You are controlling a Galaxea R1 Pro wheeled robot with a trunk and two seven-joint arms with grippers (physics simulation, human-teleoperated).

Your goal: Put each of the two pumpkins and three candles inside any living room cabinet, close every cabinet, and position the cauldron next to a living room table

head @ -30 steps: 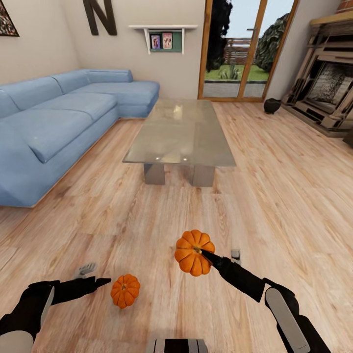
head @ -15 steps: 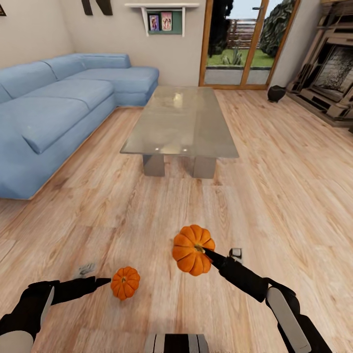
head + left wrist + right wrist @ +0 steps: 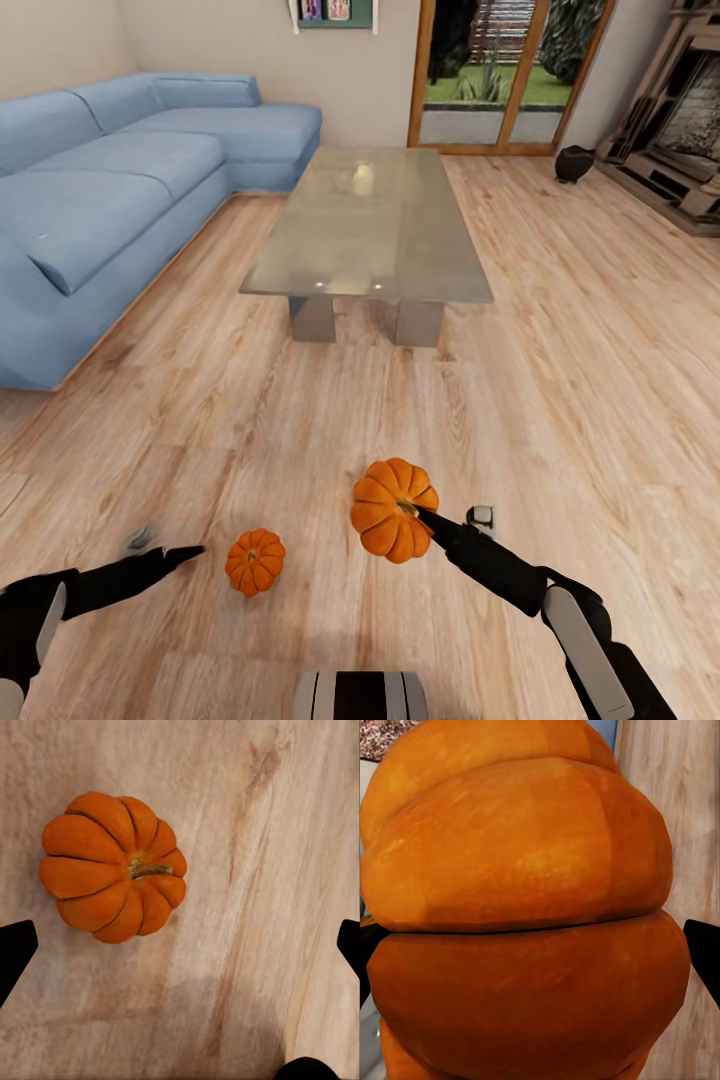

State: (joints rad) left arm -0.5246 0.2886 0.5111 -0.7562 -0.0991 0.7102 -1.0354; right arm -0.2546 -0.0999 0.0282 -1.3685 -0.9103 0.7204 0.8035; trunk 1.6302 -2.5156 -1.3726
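Two pumpkins: both in the head view, near the robot, around 6 o'clock, only one on the wooden floor [image 3: 560, 330].
Held pumpkin [image 3: 394, 508]: off the floor at the tip of the right arm, at about 5 o'clock from the coffee table [image 3: 368, 235].
Right gripper [image 3: 428, 522]: clamped on the held pumpkin; the right wrist view shows orange ribs pressed between the two dark finger edges.
Loose pumpkin [image 3: 254, 561]: lying on the floor at about 7 o'clock, stem showing in the left wrist view.
Left gripper [image 3: 178, 552]: spread wide and empty, just beside the loose pumpkin but apart from it.
Cauldron [image 3: 574, 163]: far off at 1 o'clock, on the floor by the fireplace [image 3: 690, 130], well apart from the table.
Step in hand: picking up the second pumpkin, judging by the left arm's aim.
Next move: bring the left fingers astride the loose pumpkin, which now sits off-centre between them, then close.
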